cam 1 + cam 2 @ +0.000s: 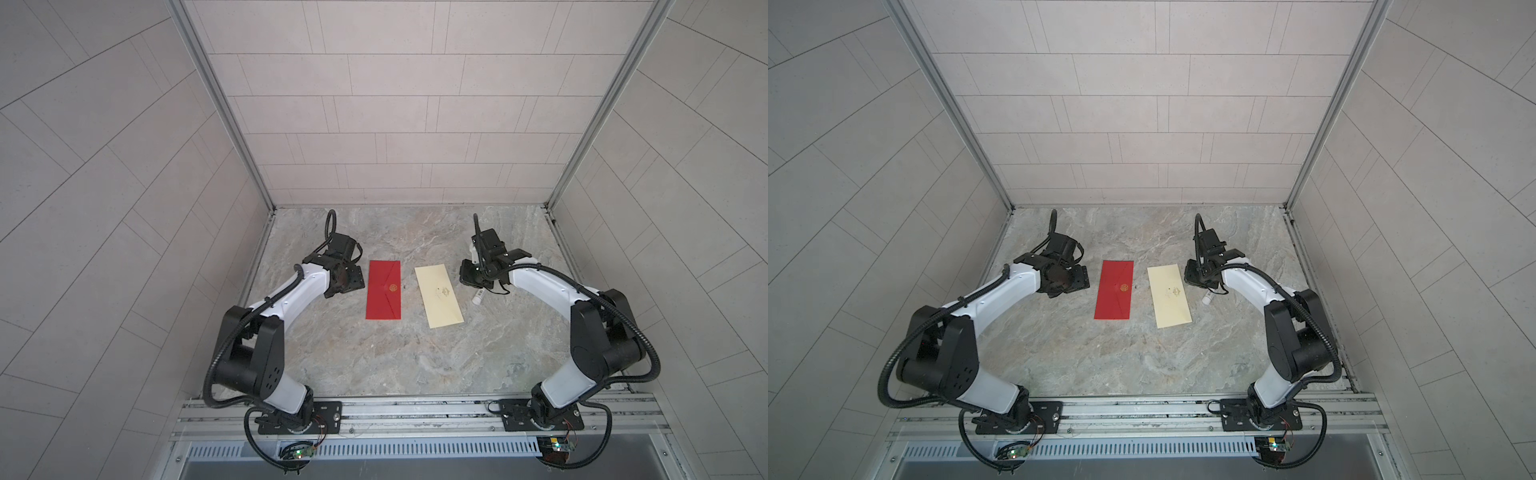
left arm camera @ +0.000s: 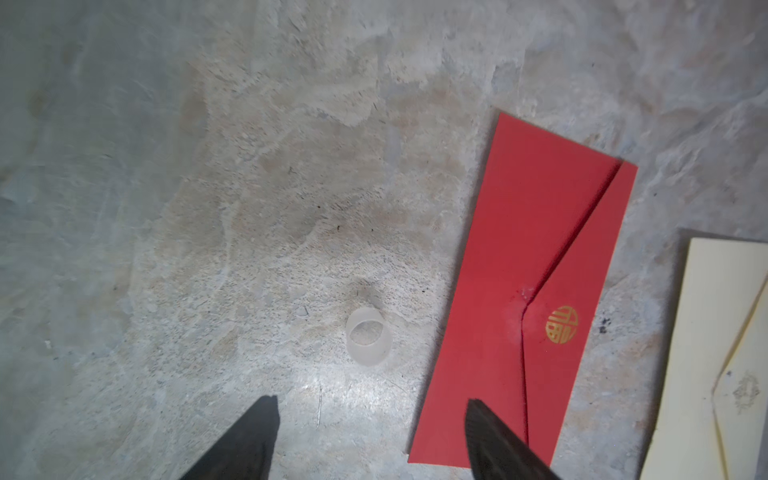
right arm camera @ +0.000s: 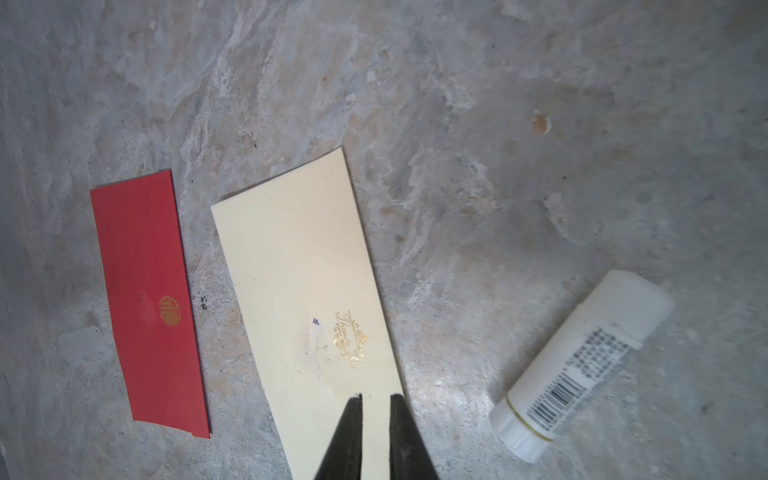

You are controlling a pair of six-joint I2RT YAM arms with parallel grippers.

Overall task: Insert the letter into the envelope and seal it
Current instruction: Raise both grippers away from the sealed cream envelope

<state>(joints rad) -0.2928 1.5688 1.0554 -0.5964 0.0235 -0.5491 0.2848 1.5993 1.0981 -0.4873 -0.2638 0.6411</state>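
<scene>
Looks near done. Red envelope [image 1: 383, 289] lies flat, flap down, with a glue smear at the flap tip. No loose letter in sight, so it is probably inside. Cream envelope [image 1: 439, 296] is just right of the red envelope, flap also down. Cap [image 2: 368, 340] sits just left of the red one, glue stick [image 3: 582, 365] well right. Left gripper [image 2: 370, 401] is spread wide and empty. Right gripper [image 3: 376, 397] has jaws barely apart, pinching nothing. Maybe only recapping is left.
</scene>
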